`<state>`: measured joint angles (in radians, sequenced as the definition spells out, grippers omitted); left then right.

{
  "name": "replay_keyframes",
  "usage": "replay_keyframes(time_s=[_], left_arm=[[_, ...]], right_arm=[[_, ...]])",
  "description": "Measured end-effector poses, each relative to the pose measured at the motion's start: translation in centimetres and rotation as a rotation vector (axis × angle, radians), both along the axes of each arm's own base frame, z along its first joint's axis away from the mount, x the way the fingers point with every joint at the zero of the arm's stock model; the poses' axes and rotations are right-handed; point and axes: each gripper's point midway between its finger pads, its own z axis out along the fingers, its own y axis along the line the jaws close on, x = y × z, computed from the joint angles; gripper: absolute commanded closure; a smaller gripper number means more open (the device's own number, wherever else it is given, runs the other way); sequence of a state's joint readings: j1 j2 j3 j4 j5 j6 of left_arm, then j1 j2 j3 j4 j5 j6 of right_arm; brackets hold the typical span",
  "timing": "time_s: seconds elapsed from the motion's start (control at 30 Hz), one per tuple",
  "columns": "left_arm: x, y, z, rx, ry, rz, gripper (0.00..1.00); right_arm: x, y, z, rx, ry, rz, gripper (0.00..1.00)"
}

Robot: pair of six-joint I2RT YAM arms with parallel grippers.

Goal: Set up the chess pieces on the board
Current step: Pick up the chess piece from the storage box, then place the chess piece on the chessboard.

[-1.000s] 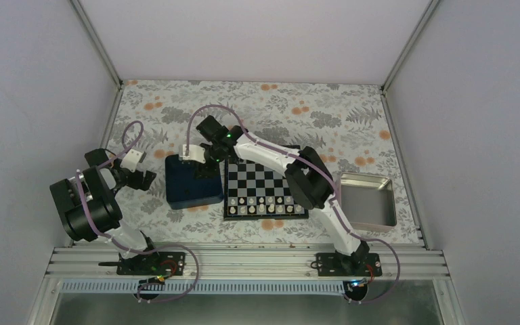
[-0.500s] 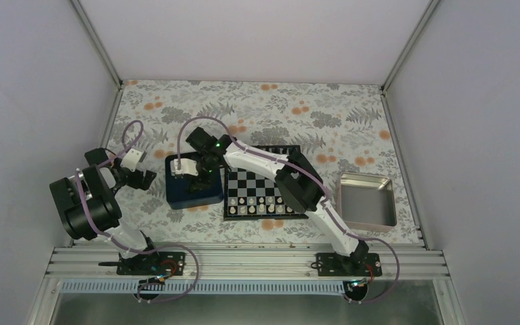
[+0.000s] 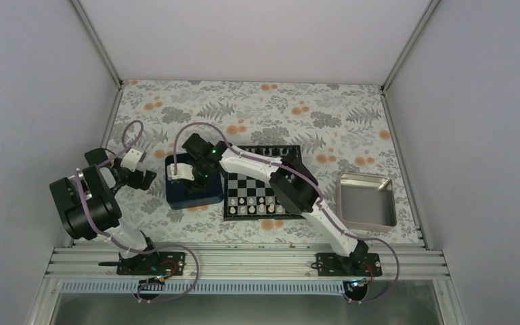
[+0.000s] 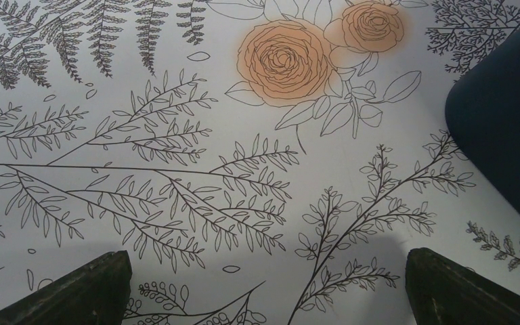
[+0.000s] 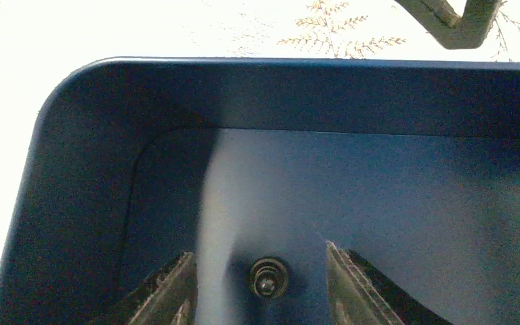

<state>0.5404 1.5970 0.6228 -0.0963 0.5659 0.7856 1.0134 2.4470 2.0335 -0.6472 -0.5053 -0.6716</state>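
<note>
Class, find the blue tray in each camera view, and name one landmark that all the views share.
Top external: blue tray centre-left, just left of the chessboard.
Left wrist: blue tray at the right edge.
Right wrist: blue tray fills most of the frame.
Shared landmark: the flowered tablecloth, seen in all three.

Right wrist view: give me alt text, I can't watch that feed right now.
A tiny black chess piece sits on the floor of the dark blue tray, between the open jaws of the right gripper, with a gap on each side. Pale floral tablecloth shows beyond the tray's rounded corner.
</note>
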Motion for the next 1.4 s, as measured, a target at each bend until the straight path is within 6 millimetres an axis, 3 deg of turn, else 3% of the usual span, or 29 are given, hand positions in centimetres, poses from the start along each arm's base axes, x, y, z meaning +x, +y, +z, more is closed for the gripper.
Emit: replay_keyframes(time_s=[0.3, 0.53, 0.67, 0.83, 0.93, 1.07, 1.23, 1.4], left_arm=[[0.0, 0.0, 0.0, 0.0, 0.0, 0.0, 0.0], [0.0, 0.0, 0.0, 0.0, 0.0, -0.003, 0.0], [0.0, -0.1, 0.0, 0.0, -0.001, -0.006, 0.0], [0.0, -0.1, 0.0, 0.0, -0.001, -0.007, 0.0], [-0.1, -0.1, 0.0, 0.0, 0.0, -0.007, 0.0], [-0.3, -0.2, 0.1, 0.001, 0.005, -0.009, 0.0], [-0.5, -0.3, 0.0, 0.0, 0.012, -0.009, 0.0], [-0.7, -0.3, 0.0, 0.003, 0.015, -0.007, 0.0]], right_arm=[[0.7, 0.1, -1.4, -0.014, -0.018, -0.029, 0.81], [0.6, -0.3, -1.6, -0.011, -0.032, -0.036, 0.92], [0.7, -0.9, -1.4, -0.023, -0.044, -0.048, 0.93], [1.8, -2.1, 0.3, -0.025, -0.041, -0.082, 0.93], [3.3, -3.1, 3.1, 0.003, -0.042, -0.12, 0.93], [6.5, -5.5, 7.9, 0.059, -0.058, -0.196, 0.93], [10.5, -11.1, 13.3, 0.11, -0.086, -0.331, 0.93], [12.3, -18.8, 14.5, 0.096, -0.071, -0.481, 0.92]])
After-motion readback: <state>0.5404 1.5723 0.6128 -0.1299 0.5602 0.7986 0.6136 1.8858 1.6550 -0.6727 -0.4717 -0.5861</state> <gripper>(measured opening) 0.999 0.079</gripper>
